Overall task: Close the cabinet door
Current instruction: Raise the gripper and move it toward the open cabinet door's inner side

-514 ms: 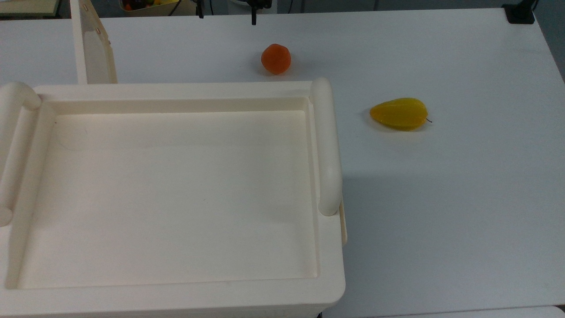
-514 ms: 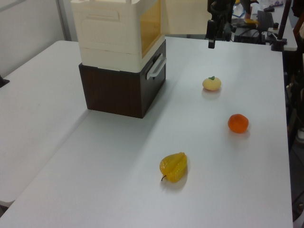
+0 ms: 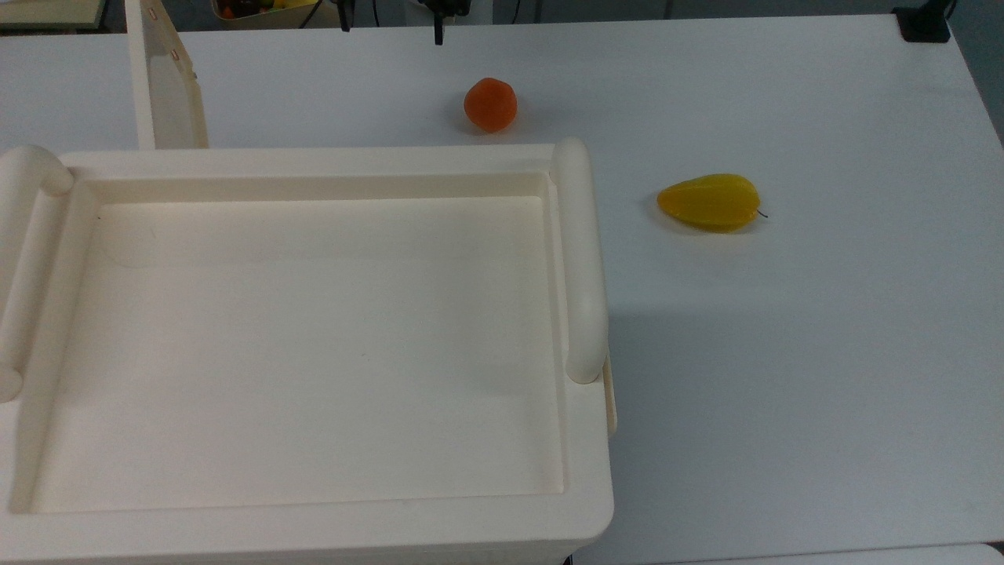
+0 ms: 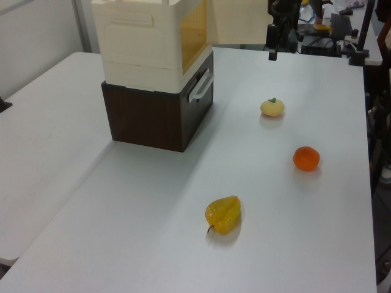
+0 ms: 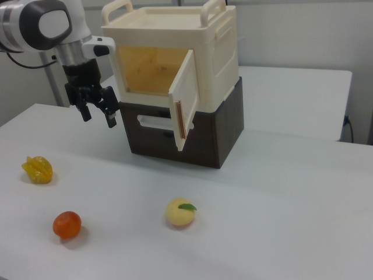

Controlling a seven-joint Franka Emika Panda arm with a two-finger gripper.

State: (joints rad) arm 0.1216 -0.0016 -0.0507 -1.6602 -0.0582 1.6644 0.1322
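The cream cabinet (image 5: 215, 52) stands on a dark brown base (image 5: 224, 131), and its recessed top (image 3: 314, 345) takes up the top view's left. The cabinet door (image 5: 185, 99) is swung wide open, showing the yellowish inside (image 5: 148, 70). In the top view the door (image 3: 166, 86) sticks out edge-on from the cabinet's far left corner. My gripper (image 5: 98, 114) hangs open with nothing between its fingers, off the right view's left of the opening and apart from the door. It is also at the table's far edge (image 3: 390, 20) and above the table (image 4: 272, 46).
On the white table (image 3: 784, 353) lie an orange fruit (image 3: 490, 103), a yellow starfruit (image 3: 710, 202) and a pale peach-like fruit (image 5: 180, 212). A white drawer handle (image 4: 200, 85) sits on the brown base. A black clamp (image 3: 924, 23) marks the far right corner.
My gripper has shifted a little toward the top view's left along the table's far edge. The door and the fruits have not moved.
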